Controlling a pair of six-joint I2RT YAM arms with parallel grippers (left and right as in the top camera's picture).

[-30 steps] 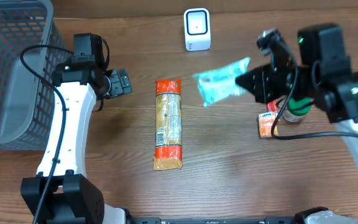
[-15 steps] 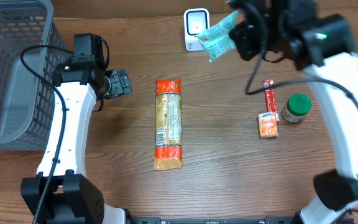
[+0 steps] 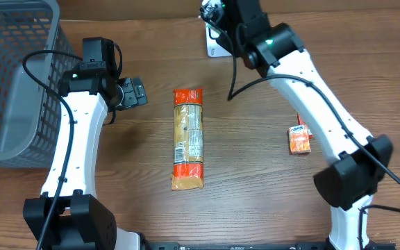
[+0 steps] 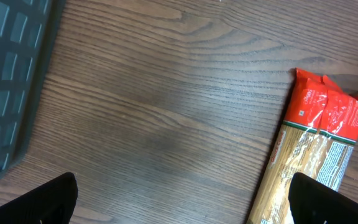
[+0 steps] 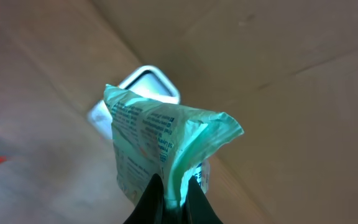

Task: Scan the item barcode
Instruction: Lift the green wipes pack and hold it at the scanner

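Two arms reach over a wooden table (image 3: 255,187). Nearest the robot's base, a pasta pack (image 3: 188,139) lies flat on the wood, lengthwise, red at both ends. To its right, well apart, sits a small orange box (image 3: 298,139), just beside the right arm's forearm.

Farther out, the left gripper (image 3: 134,92) hovers left of the pack's far end, jaws spread wide and empty. Its wrist view shows bare wood between the fingers. A grey basket (image 3: 12,83) stands at the far left.

At the far edge, the right gripper (image 5: 173,198) is clenched on a corner of a green pouch (image 5: 160,143), holding it off the table. The white scanner (image 5: 145,84) shows close behind the pouch. Which side carries the barcode cannot be told.
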